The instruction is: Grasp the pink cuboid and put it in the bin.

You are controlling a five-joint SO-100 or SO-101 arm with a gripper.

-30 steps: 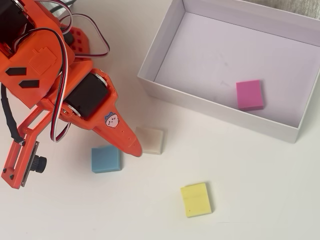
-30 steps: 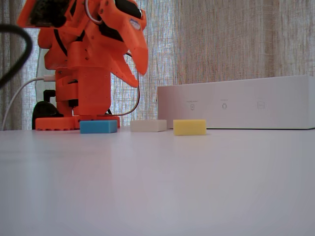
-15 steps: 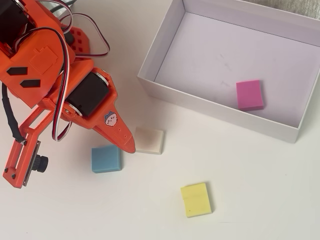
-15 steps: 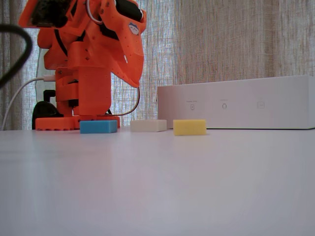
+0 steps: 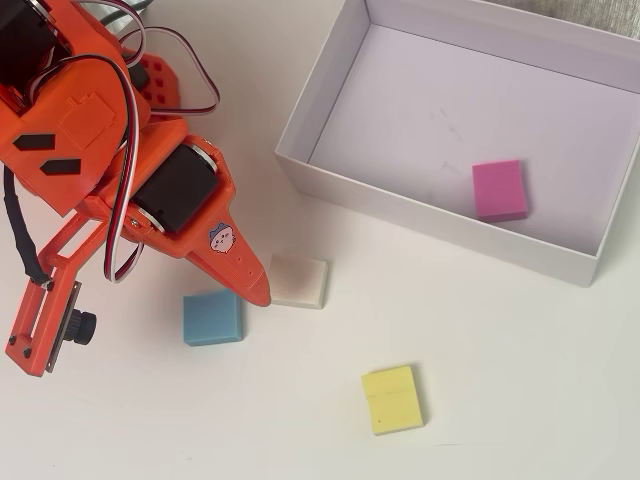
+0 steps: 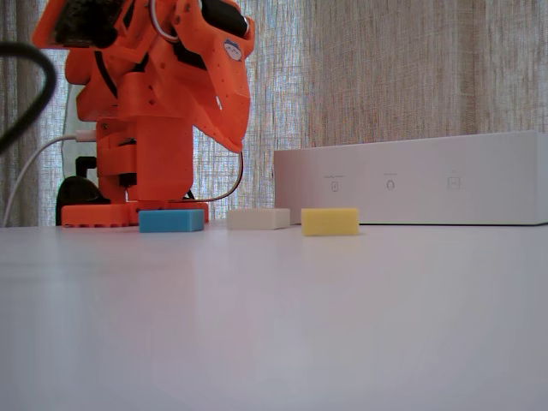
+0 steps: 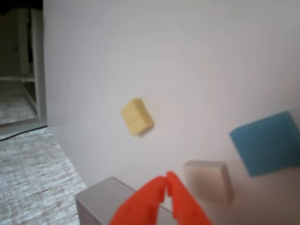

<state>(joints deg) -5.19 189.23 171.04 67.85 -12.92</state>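
Lying flat on the floor of the white bin (image 5: 318,120) is the pink cuboid (image 5: 499,190) — nothing else inside. Outside on the table sit cream (image 5: 299,280), blue (image 5: 212,318) and yellow (image 5: 392,399) blocks; the orange gripper (image 5: 257,292), its tips pressed together and empty, hangs between the first two.

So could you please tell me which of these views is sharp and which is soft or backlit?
Overhead view: sharp and evenly lit, pink cuboid crisp inside the bin. Wrist view: soft throughout, blue block and fingers blurred. Fixed view: backlit by the bright curtain, near tabletop out of focus.
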